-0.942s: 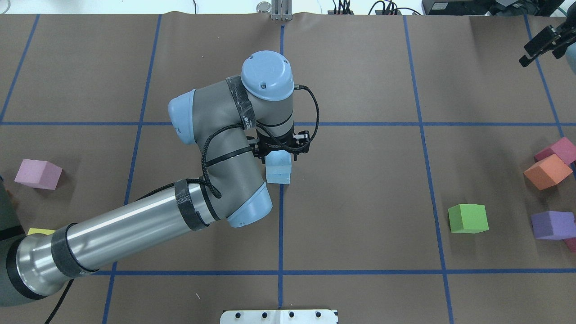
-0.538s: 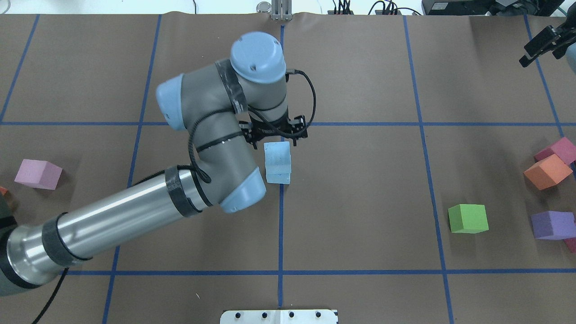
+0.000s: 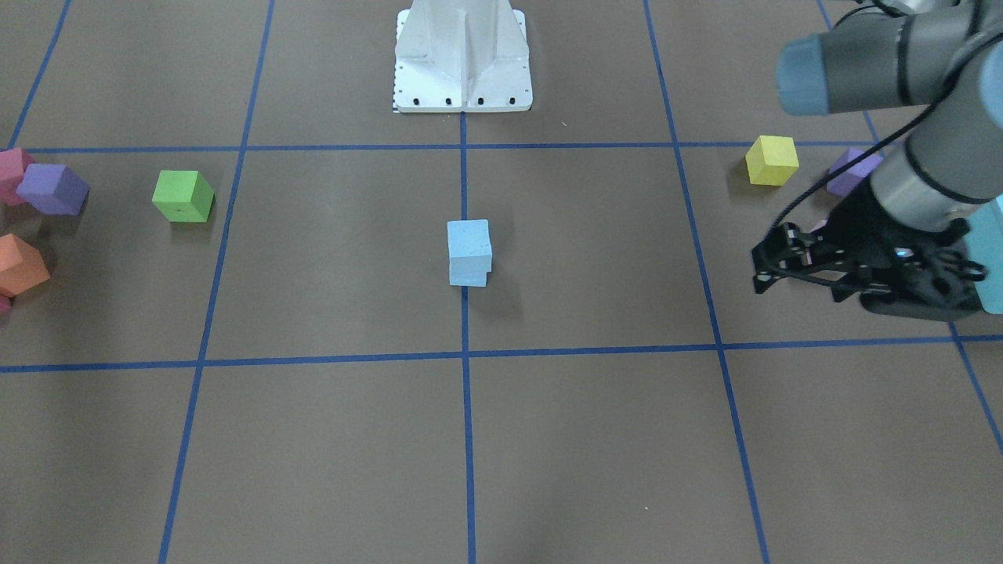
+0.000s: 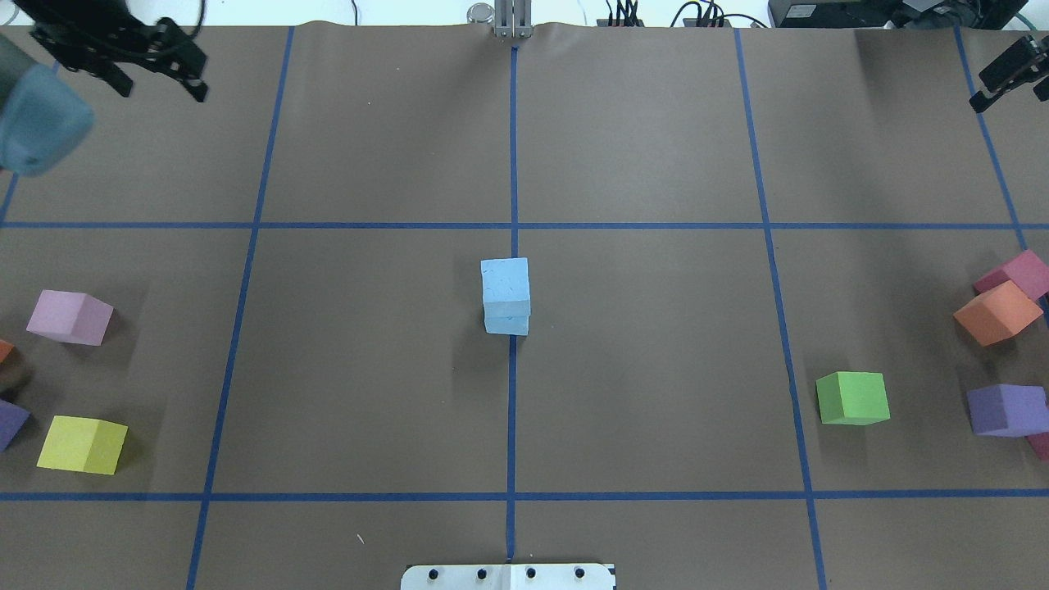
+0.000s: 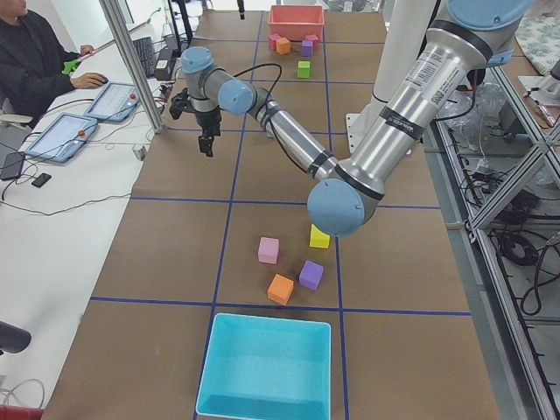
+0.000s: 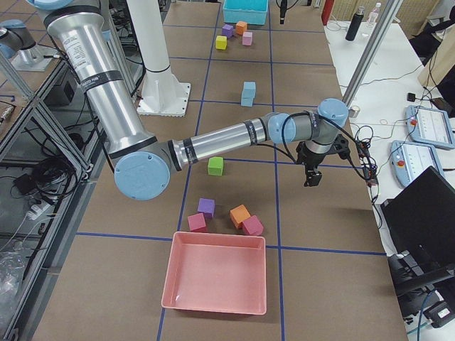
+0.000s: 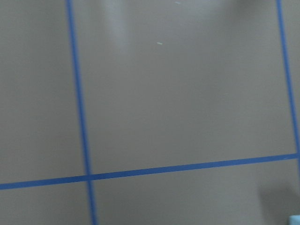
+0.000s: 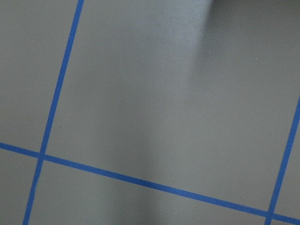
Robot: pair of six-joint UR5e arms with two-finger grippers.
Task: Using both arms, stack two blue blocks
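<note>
Pale sky-blue foam cubes, the two blue blocks, stand one on the other at the centre of the brown paper surface (image 4: 656,328), right on its middle blue tape line (image 4: 512,410). The upper blue block (image 4: 505,281) rests flat on the lower blue block (image 4: 506,325), with edges nearly flush and only a slight offset.

What has changed is the company they keep. Less than a second ago the grey-and-silver left arm (image 4: 41,123) hung directly over the stack with its jaws around the upper cube. Half a second ago the jaws had spread and lifted clear. Now that arm has swung away to about 10 o'clock from the stack, near the far corner, its jaws spread wide and holding nothing. The stack has not shifted since the arm left, so it stands on its own.

The right arm (image 6: 213,145) waits at about 2 o'clock, well apart. Only a sliver of its jaws shows at the overhead view's edge, but they are open.

By my judgement the stacking is done and both arms are clear, the left one still moving away.

The other foam cubes lie untouched: a green cube (image 4: 852,398) at 4 o'clock, a pink cube (image 4: 69,317) at 9 o'clock and a yellow cube (image 4: 82,444) at 8 o'clock.
</note>
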